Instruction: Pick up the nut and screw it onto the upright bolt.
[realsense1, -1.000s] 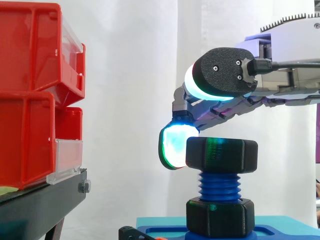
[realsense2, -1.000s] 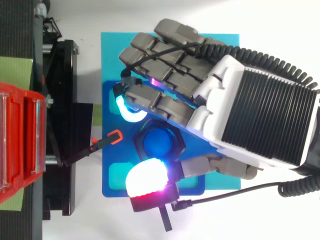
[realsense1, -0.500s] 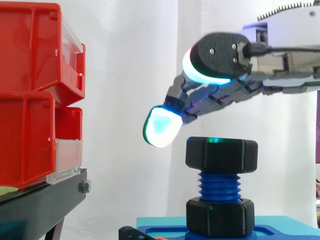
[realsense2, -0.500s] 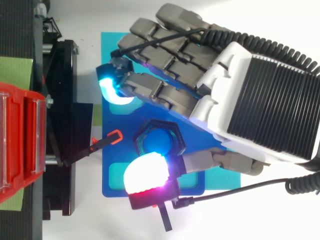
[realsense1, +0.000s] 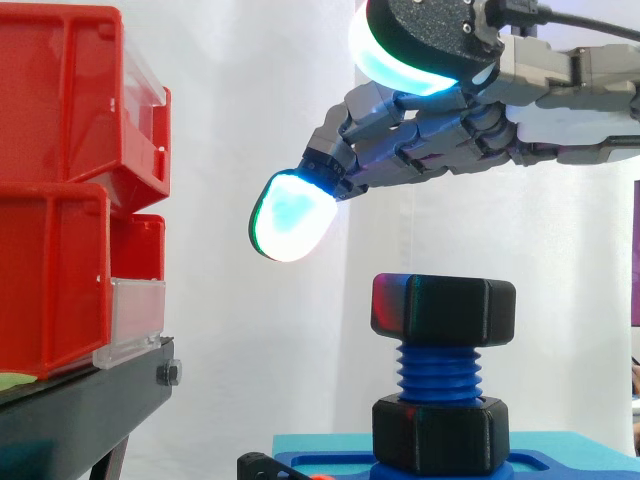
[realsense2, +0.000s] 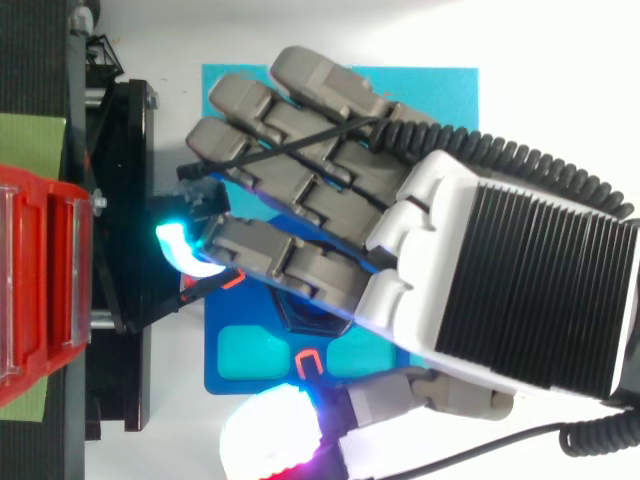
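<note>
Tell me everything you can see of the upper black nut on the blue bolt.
The nut is black and chunky, apparently matte plastic, with flat sides and rounded edges. It sits level at the top of the upright blue bolt, whose threads show bare beneath it down to a second black piece at the base. A red glow tints its left face. Only the bolt touches it: the robot hand hangs open above it with a clear gap.

A black nut (realsense1: 443, 305) tops the blue bolt (realsense1: 440, 372), above a blue plate (realsense2: 212, 382) on a turquoise mat (realsense2: 440, 85). Left of the bolt, red bins (realsense1: 60, 180) sit on a black stand (realsense1: 80, 410). The hand (realsense2: 520, 290) is grey and white, its fingertips (realsense1: 290, 215) glowing cyan-white with green rims.
</note>
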